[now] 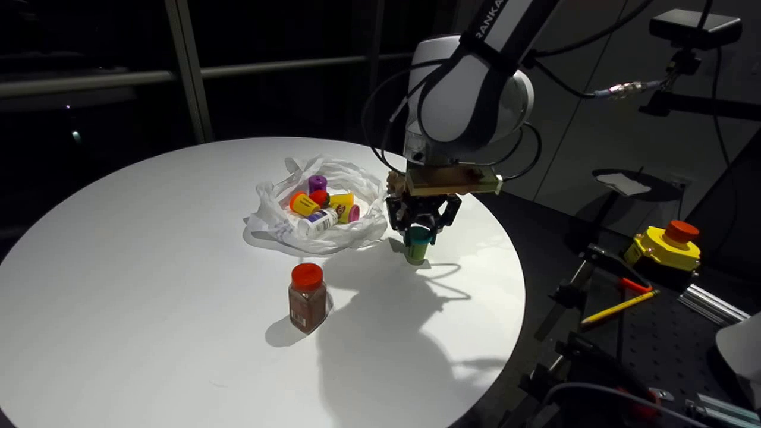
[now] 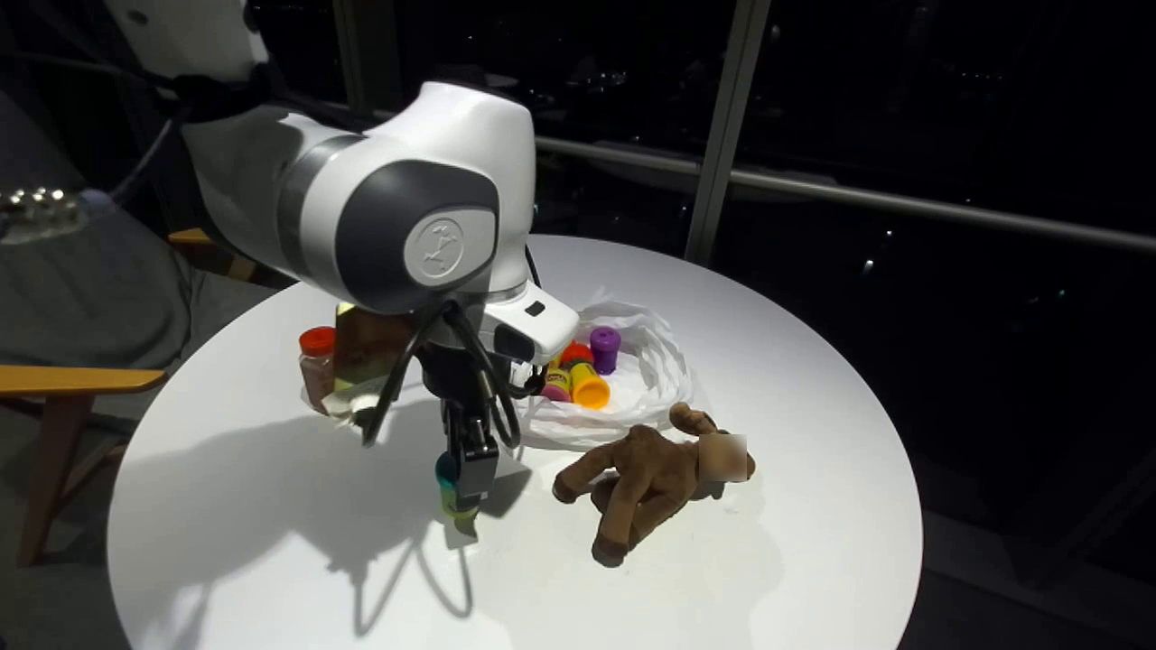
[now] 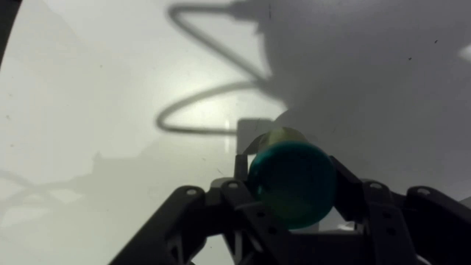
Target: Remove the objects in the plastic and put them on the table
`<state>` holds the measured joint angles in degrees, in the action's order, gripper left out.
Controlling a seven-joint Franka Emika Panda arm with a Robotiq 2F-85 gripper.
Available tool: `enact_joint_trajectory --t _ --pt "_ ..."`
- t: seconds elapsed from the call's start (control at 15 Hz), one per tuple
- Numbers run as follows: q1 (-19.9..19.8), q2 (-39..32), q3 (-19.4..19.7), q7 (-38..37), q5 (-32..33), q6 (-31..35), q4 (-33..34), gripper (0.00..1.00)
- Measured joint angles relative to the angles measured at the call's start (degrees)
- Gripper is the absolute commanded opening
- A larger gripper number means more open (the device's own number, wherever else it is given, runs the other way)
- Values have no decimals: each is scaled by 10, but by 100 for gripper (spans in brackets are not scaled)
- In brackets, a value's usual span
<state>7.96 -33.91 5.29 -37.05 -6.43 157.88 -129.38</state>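
Note:
The white plastic bag [image 1: 261, 223] lies open on the white round table [image 1: 178, 333]; it also shows in an exterior view [image 2: 673, 361]. In it lie a purple object [image 1: 317, 183], a tub with an orange lid [image 1: 304, 204], a red object [image 1: 320, 198], a yellow tub with a pink lid [image 1: 345, 209] and a white bottle [image 1: 319, 222]. My gripper [image 1: 420, 239] is beside the bag, fingers against both sides of a green tub with a teal lid [image 1: 418, 252]. The tub is roughly upright, its base at the table. The teal lid fills the jaws in the wrist view [image 3: 292, 180].
A jar with a red lid [image 1: 307, 300] stands on the table in front of the bag. A brown soft toy [image 2: 646, 487] lies beside the bag, close to the gripper, mostly hidden in an exterior view [image 1: 395, 183]. The table's edge [image 1: 518, 255] is right of the gripper.

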Motion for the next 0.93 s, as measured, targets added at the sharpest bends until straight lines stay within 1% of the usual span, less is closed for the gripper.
enact_joint_trajectory --t 0.07,0.13,0.2,0.33,0.4,0.6,0.73,0.93 --pt "0 -3 0 2 0 24 -8 79" --pt "0 -5 0 5 0 42 -14 83" --pt "0 -6 1 8 0 58 -20 83" --pt "1 -3 3 18 0 79 -25 95" --pt "4 2 6 24 0 85 -25 100" --pt "22 31 19 49 7 86 -21 100" --pt "27 51 16 71 7 74 -9 100" --pt "20 64 -6 139 11 15 34 100"
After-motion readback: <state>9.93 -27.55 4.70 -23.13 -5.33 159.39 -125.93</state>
